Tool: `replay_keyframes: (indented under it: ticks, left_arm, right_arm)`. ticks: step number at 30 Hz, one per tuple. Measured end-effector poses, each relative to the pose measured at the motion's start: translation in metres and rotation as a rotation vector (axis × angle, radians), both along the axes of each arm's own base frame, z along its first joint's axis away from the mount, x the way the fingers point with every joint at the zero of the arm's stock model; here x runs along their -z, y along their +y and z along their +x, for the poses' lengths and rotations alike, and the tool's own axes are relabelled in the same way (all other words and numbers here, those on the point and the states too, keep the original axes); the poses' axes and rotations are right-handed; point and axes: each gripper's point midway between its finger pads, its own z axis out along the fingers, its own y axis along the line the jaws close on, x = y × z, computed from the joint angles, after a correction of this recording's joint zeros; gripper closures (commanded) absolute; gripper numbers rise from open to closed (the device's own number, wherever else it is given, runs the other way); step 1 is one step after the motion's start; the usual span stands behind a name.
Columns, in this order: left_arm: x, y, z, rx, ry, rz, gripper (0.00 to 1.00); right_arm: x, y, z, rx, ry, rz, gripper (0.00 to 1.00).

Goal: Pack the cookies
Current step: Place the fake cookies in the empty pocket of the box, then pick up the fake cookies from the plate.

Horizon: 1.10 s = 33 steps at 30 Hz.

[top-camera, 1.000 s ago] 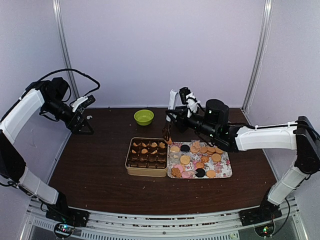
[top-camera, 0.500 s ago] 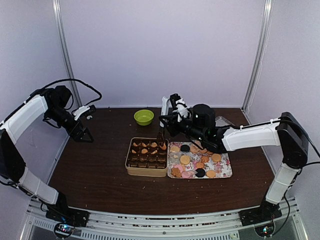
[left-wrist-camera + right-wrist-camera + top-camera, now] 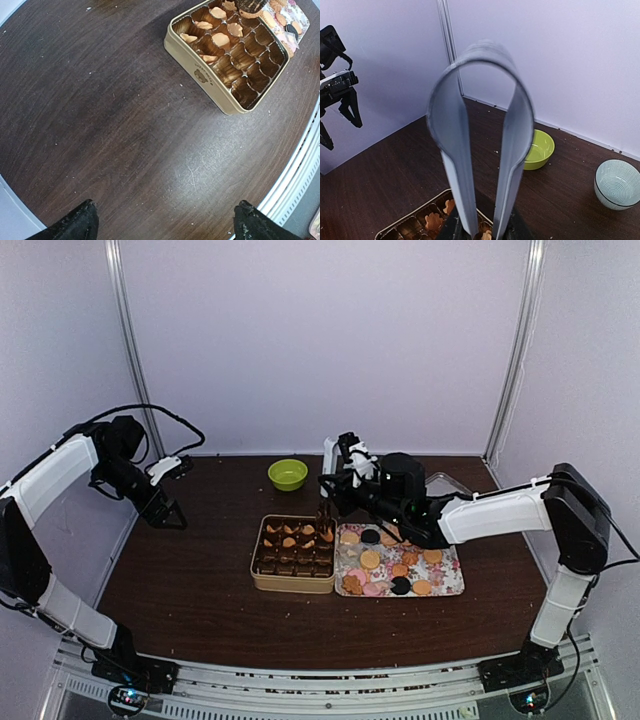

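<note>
Pinching a pair of grey tongs (image 3: 454,150) by their legs, the right claw (image 3: 482,231) is closed partway on them. The tongs' looped end stands up toward 12 o'clock. This claw hangs over the 1 o'clock corner of the tan tin (image 3: 292,586), which sits at the middle of the bench (image 3: 180,580). Whether the tongs' tips grip anything I cannot tell.

Most of the cookies (image 3: 370,559) lie on a floral tray (image 3: 452,586) touching the tin at its 3 o'clock side: round orange ones, a few pink, two dark. Several more orange cookies sit in the brown plastic compartments of the tin's far rows, and the near rows are empty.

At 9 o'clock, well apart from the tin, the left claw (image 3: 165,227) hangs above bare bench with its fingers spread wide, holding nothing.

A green bowl (image 3: 287,474) stands at 12 o'clock of the tin, and a pale striped bowl (image 3: 616,184) sits toward 2 o'clock.
</note>
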Motion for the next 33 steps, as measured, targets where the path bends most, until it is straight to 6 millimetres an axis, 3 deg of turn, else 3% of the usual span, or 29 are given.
replay_keyframes:
  ticks: [4, 6, 16, 20, 24, 28, 33]
  left_arm:
    - [0.001, 0.0, 0.0, 0.0, 0.001, 0.002, 0.02]
    - [0.001, 0.0, 0.0, 0.0, 0.001, 0.002, 0.02]
    - [0.001, 0.0, 0.0, 0.0, 0.001, 0.001, 0.02]
    - [0.001, 0.0, 0.0, 0.0, 0.001, 0.001, 0.03]
    - [0.001, 0.0, 0.0, 0.0, 0.001, 0.001, 0.02]
    - [0.0, 0.0, 0.0, 0.0, 0.001, 0.001, 0.02]
    - [0.001, 0.0, 0.0, 0.0, 0.002, 0.0, 0.03]
  right_arm:
    - [0.002, 0.002, -0.002, -0.004, 0.003, -0.003, 0.74]
    - [0.003, 0.003, -0.002, -0.006, 0.004, -0.004, 0.7]
    - [0.002, 0.001, -0.001, 0.01, 0.0, -0.005, 0.68]
    - [-0.008, -0.007, -0.003, 0.025, -0.013, 0.006, 0.69]
    - [-0.025, -0.029, -0.01, 0.058, -0.034, 0.025, 0.69]
    - [-0.041, -0.069, -0.014, 0.133, -0.06, 0.047, 0.68]
    - [-0.033, -0.118, -0.019, 0.241, -0.058, 0.031, 0.67]
